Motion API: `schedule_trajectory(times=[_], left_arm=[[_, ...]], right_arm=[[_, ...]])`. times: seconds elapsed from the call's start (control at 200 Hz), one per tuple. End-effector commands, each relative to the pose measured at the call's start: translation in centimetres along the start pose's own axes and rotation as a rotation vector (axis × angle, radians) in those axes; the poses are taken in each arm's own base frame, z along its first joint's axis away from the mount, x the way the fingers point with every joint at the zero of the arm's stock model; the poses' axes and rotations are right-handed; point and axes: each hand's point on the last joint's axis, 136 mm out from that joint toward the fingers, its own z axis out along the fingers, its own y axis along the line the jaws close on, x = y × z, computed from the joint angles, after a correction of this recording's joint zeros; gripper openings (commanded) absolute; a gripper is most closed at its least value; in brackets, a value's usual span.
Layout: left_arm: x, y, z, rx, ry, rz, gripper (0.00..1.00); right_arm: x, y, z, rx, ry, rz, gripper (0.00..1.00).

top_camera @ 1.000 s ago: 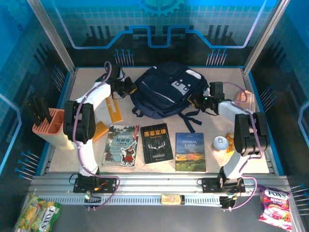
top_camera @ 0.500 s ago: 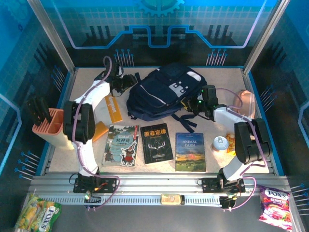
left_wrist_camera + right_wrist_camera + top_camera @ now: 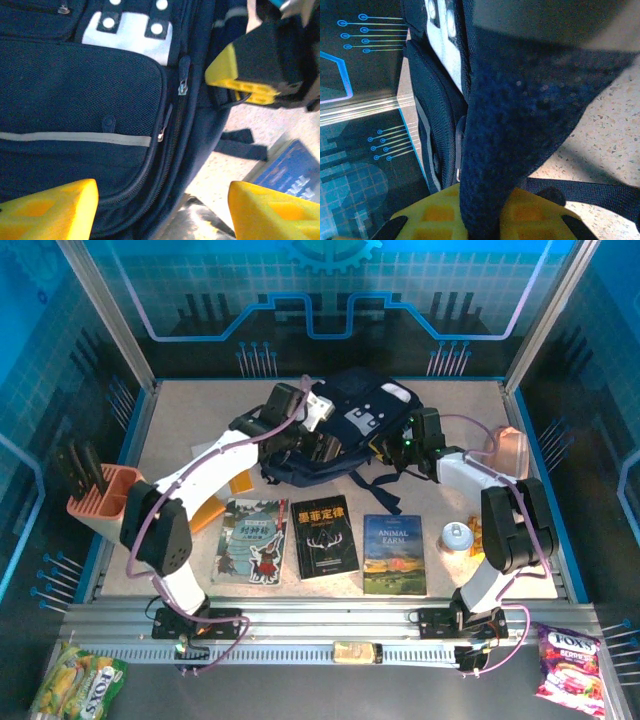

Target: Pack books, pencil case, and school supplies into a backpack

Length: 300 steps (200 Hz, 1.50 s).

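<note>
My left tool hangs over the front pocket of the backpack, jaws wide apart with nothing between them. The backpack lies at the far middle of the counter. At its right side, my right tool is clamped on a fold of navy fabric. The books lie in a row nearer me.
</note>
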Motion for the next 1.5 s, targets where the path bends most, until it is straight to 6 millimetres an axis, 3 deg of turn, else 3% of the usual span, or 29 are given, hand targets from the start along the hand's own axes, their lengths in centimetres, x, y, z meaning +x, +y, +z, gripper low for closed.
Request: schedule_trajectory(times=[0.0, 0.11, 0.21, 0.41, 0.535, 0.69, 1.01, 1.15, 1.23, 1.335, 1.495], left_arm=[[1.5, -0.3, 1.9, 0.017, 0.125, 0.222, 0.66], [2.3, 0.8, 3.9, -0.028, 0.210, 0.323, 0.59], [2.7, 1.6, 4.8, -0.040, 0.265, 0.368, 0.58], [4.6, 1.4, 5.8, 0.022, 0.373, 0.393, 0.62], [4.2, 3.0, 6.5, -0.075, 0.365, 0.412, 0.55], [3.9, 3.1, 6.8, -0.095, 0.343, 0.441, 0.54], [5.3, 3.3, 8.0, -0.077, 0.420, 0.472, 0.53], [3.9, 3.0, 7.7, -0.080, 0.373, 0.463, 0.32], [2.8, 2.7, 7.3, -0.082, 0.334, 0.449, 0.19], [1.2, 2.0, 6.4, -0.070, 0.272, 0.426, 0.04], [-1.0, 1.3, 4.6, -0.050, 0.180, 0.385, 0.00]], right_arm=[[0.9, 3.2, -0.5, -0.078, 0.029, -0.075, 0.14], [0.9, 3.3, -0.9, -0.071, 0.020, -0.093, 0.14], [0.9, 3.4, -1.3, -0.065, 0.009, -0.110, 0.14], [0.9, 3.5, -1.5, -0.067, 0.004, -0.118, 0.15], [1.0, 3.5, -1.5, -0.069, 0.008, -0.119, 0.15], [0.9, 3.8, -1.6, -0.077, 0.009, -0.124, 0.15], [1.1, 4.7, -1.8, -0.100, 0.021, -0.144, 0.15], [1.0, 4.1, -1.9, -0.084, 0.013, -0.149, 0.16], [0.7, 3.6, -2.1, -0.065, 0.006, -0.168, 0.21], [0.0, 2.5, -2.7, -0.043, -0.022, -0.238, 0.36], [-1.6, 1.4, -4.9, -0.057, -0.080, -0.417, 0.60]])
